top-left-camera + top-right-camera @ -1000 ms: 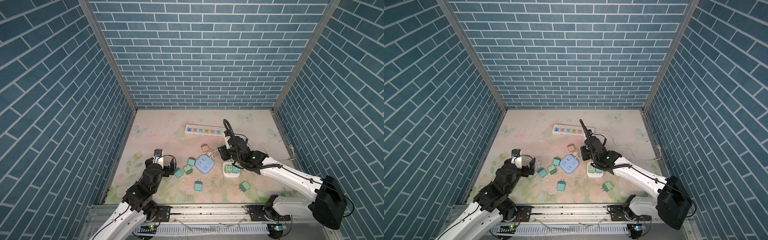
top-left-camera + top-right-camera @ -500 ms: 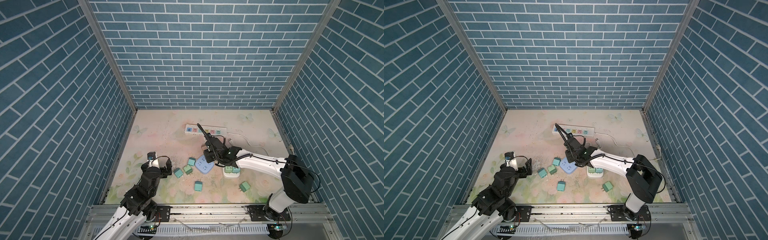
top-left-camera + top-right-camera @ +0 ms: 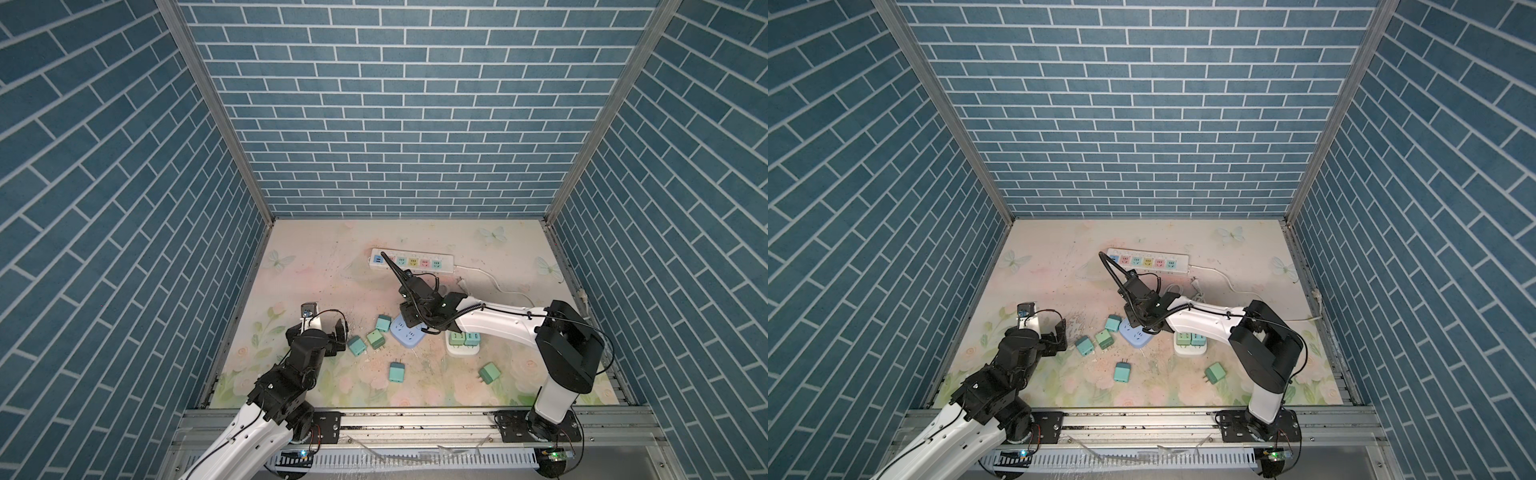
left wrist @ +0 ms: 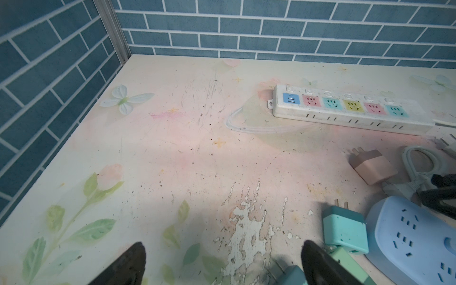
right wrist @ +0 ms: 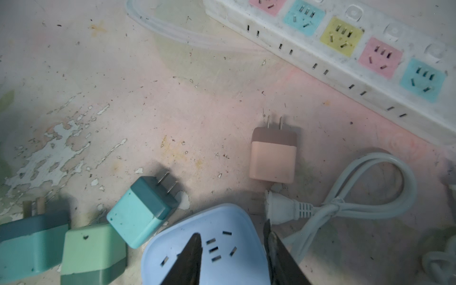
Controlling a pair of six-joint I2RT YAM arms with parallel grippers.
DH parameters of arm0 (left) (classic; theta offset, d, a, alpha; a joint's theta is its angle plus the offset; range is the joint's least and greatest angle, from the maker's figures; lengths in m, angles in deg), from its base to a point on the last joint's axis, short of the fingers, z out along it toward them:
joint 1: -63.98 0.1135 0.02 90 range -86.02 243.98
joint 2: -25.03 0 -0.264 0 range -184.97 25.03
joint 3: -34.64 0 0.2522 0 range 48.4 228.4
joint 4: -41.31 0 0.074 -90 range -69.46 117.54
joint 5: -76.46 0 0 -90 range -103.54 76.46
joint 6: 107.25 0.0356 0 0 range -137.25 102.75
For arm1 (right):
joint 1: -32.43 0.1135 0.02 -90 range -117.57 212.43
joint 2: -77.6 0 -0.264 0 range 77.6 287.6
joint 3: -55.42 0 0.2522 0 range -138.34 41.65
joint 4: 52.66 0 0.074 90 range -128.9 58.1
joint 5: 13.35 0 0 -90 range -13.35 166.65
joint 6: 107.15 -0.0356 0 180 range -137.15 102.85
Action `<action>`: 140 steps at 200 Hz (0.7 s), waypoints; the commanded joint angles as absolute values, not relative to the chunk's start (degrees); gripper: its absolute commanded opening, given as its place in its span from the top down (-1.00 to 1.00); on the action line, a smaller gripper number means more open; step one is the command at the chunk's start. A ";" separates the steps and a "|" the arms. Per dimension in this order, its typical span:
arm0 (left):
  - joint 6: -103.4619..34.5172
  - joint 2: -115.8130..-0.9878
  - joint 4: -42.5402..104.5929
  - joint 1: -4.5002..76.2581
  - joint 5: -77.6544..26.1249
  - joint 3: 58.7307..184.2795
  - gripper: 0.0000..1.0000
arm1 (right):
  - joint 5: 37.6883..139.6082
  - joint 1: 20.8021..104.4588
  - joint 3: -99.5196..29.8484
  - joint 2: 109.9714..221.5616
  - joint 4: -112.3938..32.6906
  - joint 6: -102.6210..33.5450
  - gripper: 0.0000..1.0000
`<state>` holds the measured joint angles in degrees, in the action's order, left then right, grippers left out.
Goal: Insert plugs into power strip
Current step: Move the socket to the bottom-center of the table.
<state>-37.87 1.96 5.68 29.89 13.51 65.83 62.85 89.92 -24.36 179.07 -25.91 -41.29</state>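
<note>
Plugs lay loose on the floral tabletop point(image 3: 332, 249), none of them in the long white power strip point(image 3: 411, 262), whose long axis ran across the back, roughly parallel to the rear wall. The pinkish-tan plug point(image 5: 272, 155) lay on its side just short of the strip, its two flat metal prongs aimed at it. A teal plug point(image 5: 145, 209) beside the rounded blue socket block point(image 5: 209, 222) lay slantwise, prongs also toward the strip's side. In a top view a lone teal plug point(image 3: 397, 371) pointed its prongs at the rear wall, and a green plug point(image 3: 488, 372) pointed toward the robot's left. Two more plugs point(image 3: 457, 337) stood seated in a white square socket block point(image 3: 459, 352). The right gripper point(image 5: 232, 229) held its fingers partly apart above the rounded blue socket block, gripping nothing. The left gripper point(image 4: 222, 244) had its fingers spread wide and empty. Since a second earlier the right arm had swung leftward from the white square socket block and now hid the pinkish-tan plug in the top views. The left arm had barely shifted, and no plug had moved. Plug bodies were matte two-tone plastic cubes with rounded corners, and the tabletop's print was scuffed and flaking.
</note>
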 commanded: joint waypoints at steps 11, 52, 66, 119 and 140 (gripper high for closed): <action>-38.34 1.13 6.36 30.21 14.13 67.34 -0.99 | 60.27 90.06 -28.59 183.27 -25.37 -40.39 0.12; -38.09 0.15 6.71 30.23 13.75 67.54 -0.99 | 60.72 90.09 -30.65 186.73 -25.28 -40.84 0.11; -38.10 -0.02 6.75 30.19 13.80 67.57 -0.99 | 60.52 90.08 -32.05 188.39 -24.27 -40.75 0.10; -38.10 0.77 6.52 30.20 13.65 67.39 -0.99 | 61.18 90.08 -34.50 191.52 -22.75 -40.61 -0.09; -38.08 0.95 6.55 30.16 13.62 67.38 -0.99 | 62.32 90.17 -33.12 190.77 -23.67 -41.35 -0.09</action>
<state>-38.05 0.43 6.05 29.89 13.45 65.90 61.71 89.92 -32.98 190.68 -24.60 -40.46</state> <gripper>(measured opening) 0.995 0.548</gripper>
